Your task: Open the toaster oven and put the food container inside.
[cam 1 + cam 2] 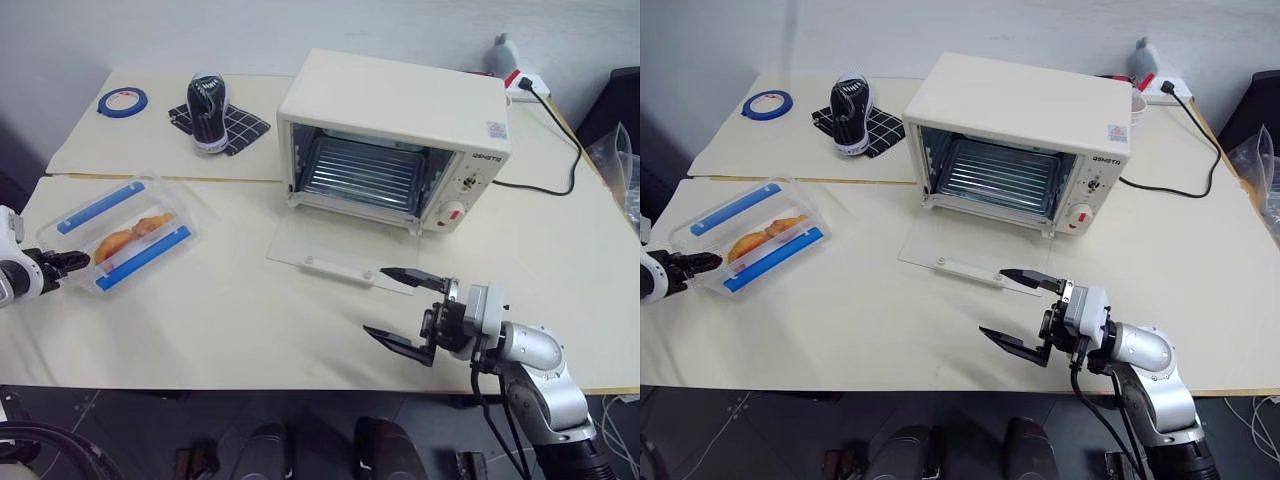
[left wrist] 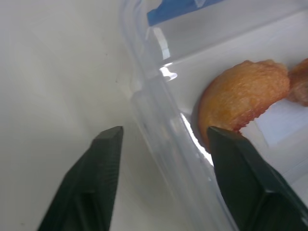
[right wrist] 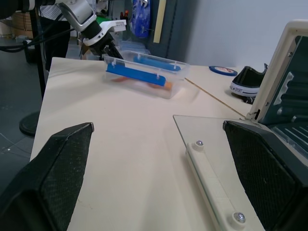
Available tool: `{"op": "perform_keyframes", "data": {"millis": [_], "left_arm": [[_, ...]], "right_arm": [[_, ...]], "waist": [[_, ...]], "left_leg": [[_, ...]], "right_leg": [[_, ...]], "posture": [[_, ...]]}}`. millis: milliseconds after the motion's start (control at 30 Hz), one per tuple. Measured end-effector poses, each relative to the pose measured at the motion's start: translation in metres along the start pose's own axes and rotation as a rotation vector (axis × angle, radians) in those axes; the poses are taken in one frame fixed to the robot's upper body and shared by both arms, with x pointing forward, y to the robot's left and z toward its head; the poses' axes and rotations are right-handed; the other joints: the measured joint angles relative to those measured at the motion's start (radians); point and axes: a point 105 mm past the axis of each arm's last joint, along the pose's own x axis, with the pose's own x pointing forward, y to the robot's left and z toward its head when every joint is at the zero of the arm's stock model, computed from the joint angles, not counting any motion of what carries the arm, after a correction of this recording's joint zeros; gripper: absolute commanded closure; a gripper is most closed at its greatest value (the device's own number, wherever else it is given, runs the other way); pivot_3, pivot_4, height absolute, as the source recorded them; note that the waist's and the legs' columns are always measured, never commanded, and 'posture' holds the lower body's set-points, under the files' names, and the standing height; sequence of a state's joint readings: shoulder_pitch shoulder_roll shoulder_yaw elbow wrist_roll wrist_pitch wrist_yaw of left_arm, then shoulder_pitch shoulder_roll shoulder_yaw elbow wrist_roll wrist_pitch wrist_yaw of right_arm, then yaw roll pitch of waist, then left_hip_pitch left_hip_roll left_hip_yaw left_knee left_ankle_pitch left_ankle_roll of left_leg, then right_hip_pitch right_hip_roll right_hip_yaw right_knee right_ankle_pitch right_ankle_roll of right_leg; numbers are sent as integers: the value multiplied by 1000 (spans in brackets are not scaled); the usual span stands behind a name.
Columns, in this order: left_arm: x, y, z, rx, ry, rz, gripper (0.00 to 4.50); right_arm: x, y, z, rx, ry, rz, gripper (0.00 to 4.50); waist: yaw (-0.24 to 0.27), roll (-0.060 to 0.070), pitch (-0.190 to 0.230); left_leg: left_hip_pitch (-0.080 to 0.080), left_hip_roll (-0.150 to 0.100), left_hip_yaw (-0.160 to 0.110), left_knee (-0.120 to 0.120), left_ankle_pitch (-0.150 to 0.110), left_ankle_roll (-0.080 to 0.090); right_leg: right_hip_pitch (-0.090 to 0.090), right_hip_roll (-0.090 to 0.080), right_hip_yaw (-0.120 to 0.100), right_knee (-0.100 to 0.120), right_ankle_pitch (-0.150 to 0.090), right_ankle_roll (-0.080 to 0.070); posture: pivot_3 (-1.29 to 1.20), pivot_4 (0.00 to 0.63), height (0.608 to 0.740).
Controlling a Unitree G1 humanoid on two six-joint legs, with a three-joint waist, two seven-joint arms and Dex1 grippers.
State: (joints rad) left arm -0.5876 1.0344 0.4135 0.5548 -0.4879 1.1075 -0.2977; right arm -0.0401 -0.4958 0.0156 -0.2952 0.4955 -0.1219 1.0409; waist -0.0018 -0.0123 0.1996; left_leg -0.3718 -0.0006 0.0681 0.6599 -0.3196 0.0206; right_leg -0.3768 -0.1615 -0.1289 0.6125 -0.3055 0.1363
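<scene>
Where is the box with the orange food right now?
The food container sits on the table's left side, left of the open toaster oven, with the left gripper at its near end.

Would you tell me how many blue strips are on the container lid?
2: one blue strip along the far side of the container lid, the other along the near side.

A cream counter [image 1: 250,330] of two abutting tops stands against a pale grey wall [image 1: 300,30], with dark floor [image 1: 130,420] showing below its near edge under even, soft light.
</scene>
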Motion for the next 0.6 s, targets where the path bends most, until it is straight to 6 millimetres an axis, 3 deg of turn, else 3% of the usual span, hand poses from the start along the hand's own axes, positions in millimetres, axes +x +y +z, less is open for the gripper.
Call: {"op": "perform_keyframes", "data": {"millis": [67, 233, 367, 467, 600], "left_arm": [[-1, 2, 3, 14, -13, 9, 3357], [-3, -6, 12, 54, -47, -4, 4443], [-5, -22, 24, 77, -91, -51, 4443], [-17, -50, 43, 123, -141, -144, 4443], [-27, -93, 52, 208, -147, -272, 4443]], "right_arm": [[-1, 1, -1, 3, 5, -6, 0], [-1, 0, 0, -11, 9, -4, 0], [-3, -7, 1, -35, 23, -9, 0], [-16, -14, 3, -56, 62, -52, 0], [-38, -10, -2, -34, 138, -108, 0]], "waist": [[-1, 0, 0], [1, -1, 0], [1, -3, 0], [6, -5, 1], [18, -5, 0]], "left_leg": [[0, 0, 0, 0, 0, 0], [0, 0, 0, 1, 0, 0], [-1, 0, 0, 2, 0, 0], [-2, -1, -2, 3, 0, 0], [-3, -1, -2, 3, 0, 1]], "right_leg": [[0, 0, 0, 0, 0, 0], [0, 0, 0, 1, 0, 0], [0, -1, 0, 1, 0, 0], [0, -1, -1, 1, 0, 0], [0, -1, 0, 1, 0, 0]], "posture": [[0, 150, 740], [0, 150, 740], [0, 150, 740], [0, 150, 740], [0, 150, 740]]}}
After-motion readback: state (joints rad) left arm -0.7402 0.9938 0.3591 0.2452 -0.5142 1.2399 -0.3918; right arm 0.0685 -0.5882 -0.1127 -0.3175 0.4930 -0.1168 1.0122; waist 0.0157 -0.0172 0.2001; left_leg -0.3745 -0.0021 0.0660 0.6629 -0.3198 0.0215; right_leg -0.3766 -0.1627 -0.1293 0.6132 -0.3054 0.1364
